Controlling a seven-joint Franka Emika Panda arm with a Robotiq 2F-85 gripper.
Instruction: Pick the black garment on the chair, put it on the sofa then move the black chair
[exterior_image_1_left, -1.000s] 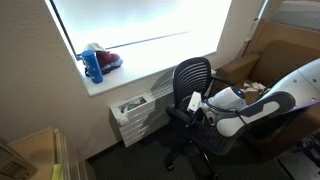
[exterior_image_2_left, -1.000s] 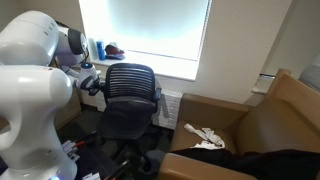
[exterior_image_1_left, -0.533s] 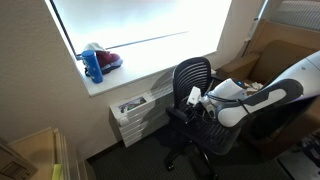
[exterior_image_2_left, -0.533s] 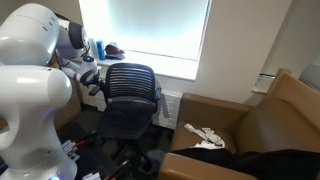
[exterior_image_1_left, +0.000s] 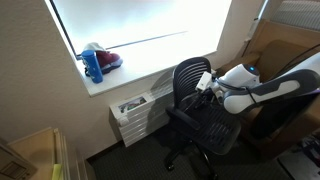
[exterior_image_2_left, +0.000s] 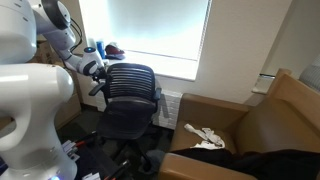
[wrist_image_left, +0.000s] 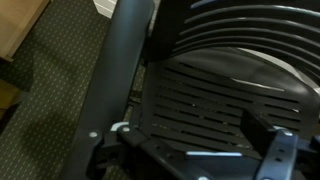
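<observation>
The gripper (exterior_image_2_left: 93, 71) has been raised to the 9 o'clock edge of the chair (exterior_image_2_left: 130, 88), jaws spread wide, nothing held. The black garment (exterior_image_2_left: 268, 160) is seen on the sofa (exterior_image_2_left: 285, 105) at 5 o'clock, so only the chair move is judged left.

I log, by windowsill (exterior_image_1_left: 125, 72): blue bottle (exterior_image_1_left: 92, 67) on sill; dark red item (exterior_image_1_left: 109, 60) touching bottle; white slatted unit (exterior_image_1_left: 135, 108) under sill; tan box (exterior_image_1_left: 35, 152) well below.

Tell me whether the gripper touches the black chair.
Cannot tell. In an exterior view the gripper overlaps the backrest edge of the chair; no gap or contact shows plainly, and the wrist view does not settle it.
</observation>
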